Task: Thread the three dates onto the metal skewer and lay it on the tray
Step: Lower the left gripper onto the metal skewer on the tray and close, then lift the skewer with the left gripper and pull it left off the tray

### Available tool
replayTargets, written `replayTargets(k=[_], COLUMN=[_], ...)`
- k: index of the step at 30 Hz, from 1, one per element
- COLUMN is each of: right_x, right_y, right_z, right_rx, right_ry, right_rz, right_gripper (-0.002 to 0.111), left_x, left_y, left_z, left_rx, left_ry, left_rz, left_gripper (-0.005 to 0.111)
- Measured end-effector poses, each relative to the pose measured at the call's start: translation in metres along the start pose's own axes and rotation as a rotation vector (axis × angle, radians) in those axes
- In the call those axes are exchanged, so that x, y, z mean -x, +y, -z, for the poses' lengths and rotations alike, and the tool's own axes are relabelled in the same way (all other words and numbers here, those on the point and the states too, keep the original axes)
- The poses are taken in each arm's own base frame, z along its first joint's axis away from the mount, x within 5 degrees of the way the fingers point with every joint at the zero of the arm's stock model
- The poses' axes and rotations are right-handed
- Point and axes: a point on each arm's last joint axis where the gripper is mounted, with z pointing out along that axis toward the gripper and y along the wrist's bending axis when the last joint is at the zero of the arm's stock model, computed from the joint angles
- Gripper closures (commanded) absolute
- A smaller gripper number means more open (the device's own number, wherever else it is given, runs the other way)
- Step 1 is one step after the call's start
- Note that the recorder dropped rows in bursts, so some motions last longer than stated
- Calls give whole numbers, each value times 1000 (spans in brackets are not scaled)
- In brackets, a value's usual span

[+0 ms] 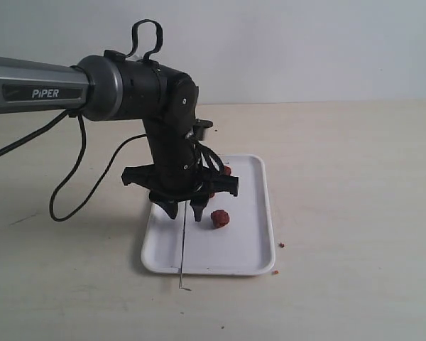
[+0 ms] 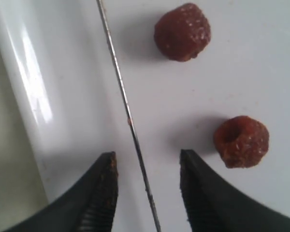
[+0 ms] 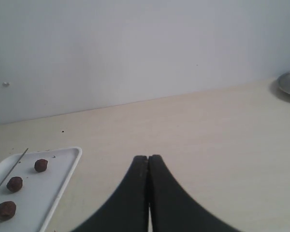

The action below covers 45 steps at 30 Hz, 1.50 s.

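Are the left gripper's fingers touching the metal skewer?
Apart. The left wrist view shows the metal skewer running between the open fingers, with white tray visible on both sides.

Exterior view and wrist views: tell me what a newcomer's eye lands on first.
The black left gripper stands over the white tray, jaws open astride the thin metal skewer, whose end sticks out past the tray's near rim. Three dates lie loose on the tray, none threaded. The right gripper is shut, off beside the tray over the table.
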Motion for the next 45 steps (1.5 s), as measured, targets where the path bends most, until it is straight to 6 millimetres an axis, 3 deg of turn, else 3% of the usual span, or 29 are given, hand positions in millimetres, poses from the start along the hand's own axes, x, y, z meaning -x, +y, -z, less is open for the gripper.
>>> replayTargets(k=[17,21,25,34,38,45], right_x=[0,0,0,0,0,0], right_y=[0,0,0,0,0,0], right_z=[0,0,0,0,0,0], right_rx=[0,1,1,1,1,1], right_ry=[-1,-2,-2,-2,-2,-2], right_rz=[0,0,0,0,0,0], right_gripper=[108,108,108,108,108,108], left_x=[-1,-1,-1,-1,-1,-4], left_y=[1,1,1,2,4,10], left_z=[-22,-22,-22,-20,-1,52], left_rx=[21,25,27,38,50,83], left_ry=[44,46,45,47,27,-40], left_rz=[13,11,10,-20,-38,-67], left_gripper=[65,79,105,107,107,107])
